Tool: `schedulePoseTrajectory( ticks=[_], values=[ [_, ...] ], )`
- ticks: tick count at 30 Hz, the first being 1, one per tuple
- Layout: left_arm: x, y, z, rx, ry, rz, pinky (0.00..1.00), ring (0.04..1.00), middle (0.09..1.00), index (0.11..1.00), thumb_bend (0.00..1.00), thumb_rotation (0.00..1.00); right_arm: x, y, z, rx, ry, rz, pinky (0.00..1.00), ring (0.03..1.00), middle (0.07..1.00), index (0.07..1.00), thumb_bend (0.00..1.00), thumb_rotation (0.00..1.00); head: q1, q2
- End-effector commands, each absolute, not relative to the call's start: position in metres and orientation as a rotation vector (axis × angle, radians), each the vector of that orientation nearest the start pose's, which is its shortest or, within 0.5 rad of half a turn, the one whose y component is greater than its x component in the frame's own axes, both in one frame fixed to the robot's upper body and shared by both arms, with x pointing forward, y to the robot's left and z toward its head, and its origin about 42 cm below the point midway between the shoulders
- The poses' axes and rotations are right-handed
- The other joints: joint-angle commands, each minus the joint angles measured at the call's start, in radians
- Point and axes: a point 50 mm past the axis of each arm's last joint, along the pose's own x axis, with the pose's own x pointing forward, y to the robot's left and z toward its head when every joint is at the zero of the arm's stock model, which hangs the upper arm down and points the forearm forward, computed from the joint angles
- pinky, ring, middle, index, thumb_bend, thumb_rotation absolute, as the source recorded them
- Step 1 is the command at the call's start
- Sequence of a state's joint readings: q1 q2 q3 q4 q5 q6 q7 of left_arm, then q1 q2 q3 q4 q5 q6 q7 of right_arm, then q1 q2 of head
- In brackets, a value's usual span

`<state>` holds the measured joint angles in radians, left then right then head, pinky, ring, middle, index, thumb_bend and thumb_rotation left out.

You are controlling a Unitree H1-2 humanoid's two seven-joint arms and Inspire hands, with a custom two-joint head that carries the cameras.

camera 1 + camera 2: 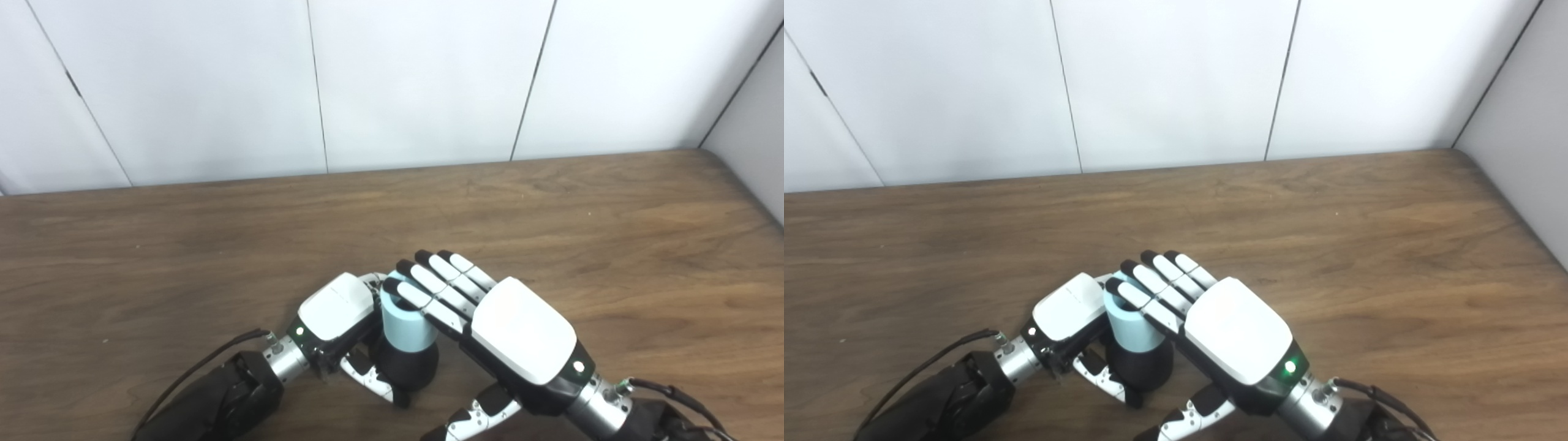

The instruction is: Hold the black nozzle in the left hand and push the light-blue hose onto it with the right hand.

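While smooth, cylindrical hose (pixel 405 324) caps nozzle (pixel 409 367).

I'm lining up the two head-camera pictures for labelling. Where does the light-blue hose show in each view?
Left eye view: the light-blue hose stands upright at bottom centre, just right of the midline.
Right eye view: it sits left of the midline, equally low.
Shared landmark: the black nozzle directly below the hose, with the right hand resting its fingers over the hose top.

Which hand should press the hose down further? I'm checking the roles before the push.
The right hand: its flat fingers lie over the top of the light-blue hose. The left hand is wrapped around the black nozzle below, bracing it.
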<state>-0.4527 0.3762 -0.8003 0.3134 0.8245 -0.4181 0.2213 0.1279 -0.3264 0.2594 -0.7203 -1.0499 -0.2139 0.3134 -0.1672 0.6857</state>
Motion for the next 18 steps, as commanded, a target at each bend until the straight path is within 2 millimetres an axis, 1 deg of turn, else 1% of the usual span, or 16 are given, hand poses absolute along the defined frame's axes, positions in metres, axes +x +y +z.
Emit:
schedulePoseTrajectory(
  ticks=[1,8,14,16,18],
  values=[
    [0.3095,0.1541,0.0404,1.423,-0.499,-1.095,0.79,0.485,0.432,0.511,0.52,0.0,0.1802,-0.2021,0.1932,-1.454,-0.44,0.645,0.94,0.98,0.915,0.868,0.95,0.94,0.0,0.0],
    [0.3093,0.1539,0.042,1.427,-0.504,-1.096,0.78,0.482,0.425,0.514,0.52,0.0,0.1789,-0.2018,0.1909,-1.458,-0.438,0.651,0.93,0.977,0.917,0.867,0.95,0.93,0.001,0.002],
    [0.3102,0.1544,0.0404,1.431,-0.507,-1.096,0.78,0.483,0.425,0.512,0.52,0.0,0.1778,-0.2016,0.1892,-1.461,-0.424,0.663,0.95,0.999,0.942,0.891,0.94,0.91,-0.001,0.0],
    [0.3099,0.1547,0.0411,1.421,-0.506,-1.092,0.78,0.478,0.42,0.514,0.52,0.0,0.1781,-0.2013,0.1899,-1.449,-0.435,0.649,0.96,1.0,0.961,0.914,0.93,0.92,-0.001,-0.002],
    [0.3102,0.1546,0.0414,1.426,-0.5,-1.095,0.78,0.491,0.432,0.513,0.52,0.0,0.1789,-0.2006,0.1915,-1.42,-0.463,0.618,0.99,1.0,0.988,0.956,0.92,0.9,-0.002,-0.006]
  ],
)
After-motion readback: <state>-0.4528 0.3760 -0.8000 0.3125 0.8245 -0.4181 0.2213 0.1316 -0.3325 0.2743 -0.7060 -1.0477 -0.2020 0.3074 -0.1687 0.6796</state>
